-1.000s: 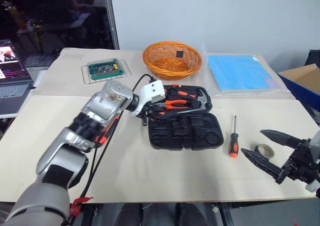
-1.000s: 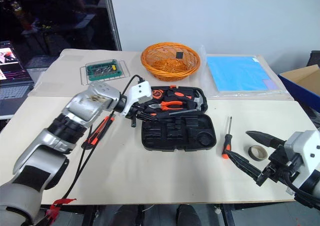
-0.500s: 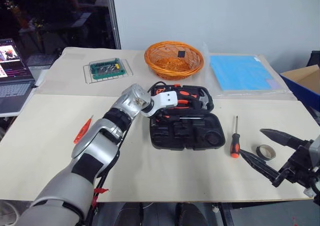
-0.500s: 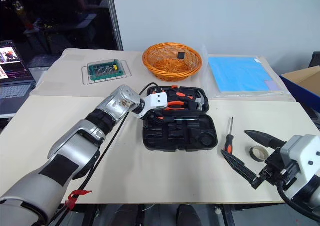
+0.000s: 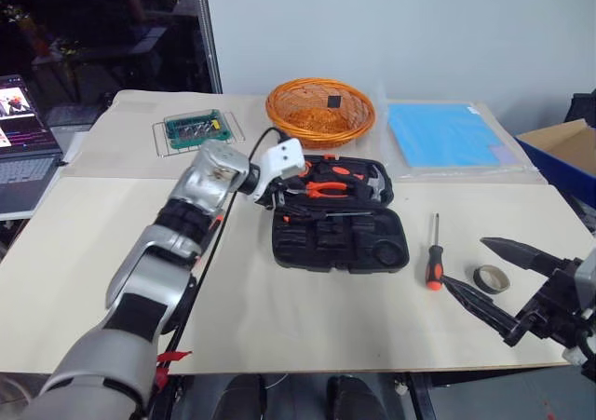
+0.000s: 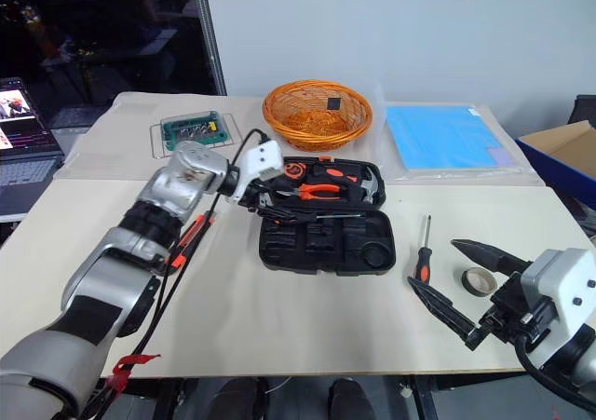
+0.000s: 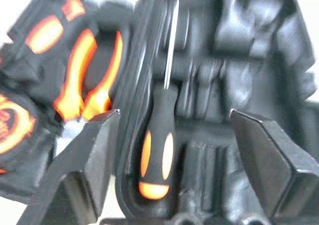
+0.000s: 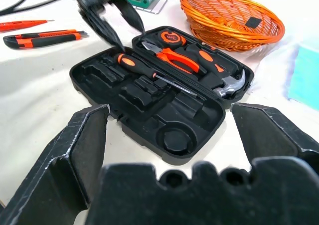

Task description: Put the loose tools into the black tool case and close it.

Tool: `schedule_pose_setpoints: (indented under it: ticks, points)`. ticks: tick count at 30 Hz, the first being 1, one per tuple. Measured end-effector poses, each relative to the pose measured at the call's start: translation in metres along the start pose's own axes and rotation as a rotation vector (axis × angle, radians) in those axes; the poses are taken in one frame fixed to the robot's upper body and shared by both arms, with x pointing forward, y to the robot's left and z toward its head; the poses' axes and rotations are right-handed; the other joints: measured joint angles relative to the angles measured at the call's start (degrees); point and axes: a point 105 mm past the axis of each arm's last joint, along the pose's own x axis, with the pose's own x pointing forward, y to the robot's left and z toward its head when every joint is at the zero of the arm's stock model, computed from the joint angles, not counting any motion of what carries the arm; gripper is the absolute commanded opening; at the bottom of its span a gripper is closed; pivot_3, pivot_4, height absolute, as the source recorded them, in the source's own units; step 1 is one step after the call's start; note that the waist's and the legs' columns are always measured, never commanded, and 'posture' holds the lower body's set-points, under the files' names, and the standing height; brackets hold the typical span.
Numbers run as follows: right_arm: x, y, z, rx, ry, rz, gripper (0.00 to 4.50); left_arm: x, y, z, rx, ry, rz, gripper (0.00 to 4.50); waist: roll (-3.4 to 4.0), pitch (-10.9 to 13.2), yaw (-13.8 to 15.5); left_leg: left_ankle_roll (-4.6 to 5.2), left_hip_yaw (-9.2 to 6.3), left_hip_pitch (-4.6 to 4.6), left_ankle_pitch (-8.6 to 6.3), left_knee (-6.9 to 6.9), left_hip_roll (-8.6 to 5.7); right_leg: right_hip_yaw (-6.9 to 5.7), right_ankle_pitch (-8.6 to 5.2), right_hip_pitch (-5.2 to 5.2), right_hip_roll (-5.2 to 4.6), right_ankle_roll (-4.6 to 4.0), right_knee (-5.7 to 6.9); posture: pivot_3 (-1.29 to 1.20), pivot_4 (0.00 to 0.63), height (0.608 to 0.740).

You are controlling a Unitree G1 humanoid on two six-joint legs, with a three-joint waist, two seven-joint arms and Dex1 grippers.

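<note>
No writing readable on black tool case. Left gripper jaws apart, empty, above screwdriver in case. Right gripper jaws wide apart, empty.

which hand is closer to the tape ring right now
Right. The right hand hangs open right beside the tape ring, the ring lying between its two fingers as seen from the head. The left hand is across the table, over the black tool case.

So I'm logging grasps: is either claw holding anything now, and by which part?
Nothing: left claw is open above the screwdriver in the case; right claw is open.
</note>
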Motion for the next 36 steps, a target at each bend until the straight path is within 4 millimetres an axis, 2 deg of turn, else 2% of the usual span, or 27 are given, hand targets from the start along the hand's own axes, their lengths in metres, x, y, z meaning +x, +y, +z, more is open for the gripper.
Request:
schedule_pose_setpoints:
  ticks: [2, 3, 6, 7, 11, 16, 20, 22, 26, 28, 29, 31, 33, 35, 36]
  points:
    - [0.003, 0.001, 0.0, 0.005, -0.006, 0.008, 4.5, 0.013, -0.009, -0.006, -0.046, -0.068, 0.029, 1.72, 0.0, 0.0, 0.5, 0.01, -0.02, -0.01, 0.0, 0.01, -0.09, -0.01, 0.0, 0.02, 0.0, 0.01, 0.0, 0.0, 0.15, 0.74]
    - [0.003, 0.001, 0.0, 0.006, -0.007, 0.009, 4.5, 0.024, -0.012, -0.01, -0.08, -0.1, 0.062, 1.21, -0.01, 0.0, 0.72, 0.01, -0.06, -0.05, 0.01, 0.04, -0.1, -0.01, 0.02, 0.02, 0.0, 0.06, -0.01, 0.0, 0.15, 0.74]
    - [0.004, 0.001, 0.001, 0.005, -0.016, 0.001, 4.5, 0.047, -0.015, -0.022, -0.129, -0.133, 0.189, 0.15, -0.03, 0.02, 0.65, 0.01, -0.05, -0.1, 0.01, 0.08, -0.15, 0.03, 0.1, -0.01, 0.03, 0.17, -0.01, 0.0, 0.15, 0.74]
    - [0.004, 0.001, 0.001, 0.005, -0.016, -0.001, 4.5, 0.051, -0.013, -0.023, -0.137, -0.135, 0.236, 0.03, -0.03, 0.02, 0.63, 0.01, -0.07, -0.08, 0.01, 0.08, -0.14, 0.03, 0.11, -0.01, 0.03, 0.18, 0.01, 0.0, 0.15, 0.74]
    - [0.004, 0.003, 0.001, 0.005, -0.01, -0.002, 4.5, 0.062, -0.004, -0.036, -0.153, -0.054, 0.406, 0.03, -0.01, 0.01, 0.18, 0.01, -0.09, 0.02, 0.0, 0.07, -0.12, 0.03, 0.03, 0.05, 0.1, 0.3, 0.02, 0.0, 0.15, 0.74]
    - [0.004, 0.004, 0.0, 0.007, -0.004, -0.007, 4.5, 0.071, -0.011, -0.05, -0.122, 0.022, 0.41, 0.03, 0.03, -0.24, 0.17, 0.0, -0.07, 0.21, 0.0, 0.07, -0.11, 0.02, -0.2, 0.26, 0.07, 0.24, 0.0, 0.0, 0.15, 0.74]
    - [0.002, 0.005, -0.004, 0.017, 0.017, -0.009, 4.5, 0.071, -0.017, -0.059, -0.083, 0.072, 0.384, 0.03, 0.06, -0.48, 0.03, -0.1, -0.03, 1.04, -0.18, -0.03, -0.05, -0.01, -0.44, 1.05, 0.02, 0.0, -0.14, 0.0, 0.15, 0.74]
    - [0.002, 0.0, -0.006, 0.009, 0.033, -0.044, 4.5, 0.072, -0.019, -0.061, -0.075, 0.054, 0.38, 0.03, 0.26, -0.76, -0.03, -0.41, -0.03, 1.17, -0.42, -0.03, 0.01, -0.03, -0.45, 1.2, 0.01, 0.0, -0.26, 0.0, 0.15, 0.74]
    - [0.004, -0.022, -0.018, 0.003, 0.083, -0.215, 4.5, 0.066, -0.029, -0.055, -0.168, -0.142, 0.337, 0.03, 0.45, -0.8, -0.1, -0.42, -0.01, 0.93, -0.42, -0.03, 0.03, -0.03, -0.37, 0.94, -0.05, -0.04, -0.37, 0.0, 0.15, 0.74]
    - [0.006, -0.03, -0.027, 0.012, 0.148, -0.287, 4.5, 0.055, -0.037, -0.042, -0.197, -0.227, 0.253, 0.55, 0.47, -0.72, -0.29, -0.42, 0.05, 0.8, -0.42, -0.03, 0.04, -0.01, -0.31, 0.8, -0.05, -0.12, -0.33, 0.0, 0.15, 0.74]
    - [0.009, -0.032, -0.036, 0.028, 0.219, -0.311, 4.5, 0.04, -0.042, -0.031, -0.204, -0.269, 0.182, 0.72, 0.52, -0.65, -0.62, -0.41, 0.06, 0.69, -0.41, -0.03, 0.08, 0.0, -0.26, 0.67, -0.05, -0.2, -0.29, 0.0, 0.15, 0.74]
    - [0.012, -0.033, -0.048, 0.097, 0.333, -0.321, 4.5, 0.005, -0.05, -0.01, -0.182, -0.321, 0.062, 1.59, 0.57, -0.62, -1.28, 0.03, 0.06, 0.65, -0.15, -0.08, 0.05, 0.08, -0.11, 0.53, -0.04, -0.6, -0.13, 0.0, 0.15, 0.74]
    - [0.021, -0.034, -0.049, 0.171, 0.345, -0.312, 4.5, -0.02, -0.059, 0.005, -0.148, -0.332, -0.012, 2.25, 0.61, -0.61, -1.4, 0.13, 0.0, 0.72, -0.23, -0.1, 0.04, 0.1, -0.25, 0.59, 0.0, -0.57, -0.09, 0.0, 0.15, 0.74]
    - [0.033, -0.04, -0.052, 0.25, 0.365, -0.326, 4.5, -0.037, -0.075, 0.015, -0.127, -0.308, -0.113, 2.82, 0.62, -0.58, -1.35, 0.14, -0.01, 0.69, -0.23, -0.09, 0.01, 0.11, -0.28, 0.57, 0.01, -0.53, -0.09, 0.0, 0.15, 0.74]
    - [0.034, -0.043, -0.056, 0.273, 0.39, -0.339, 4.5, -0.042, -0.08, 0.018, -0.119, -0.299, -0.141, 3.29, 0.62, -0.57, -1.27, 0.14, 0.0, 0.66, -0.23, -0.09, -0.01, 0.11, -0.31, 0.57, -0.01, -0.49, -0.1, 0.0, 0.15, 0.74]
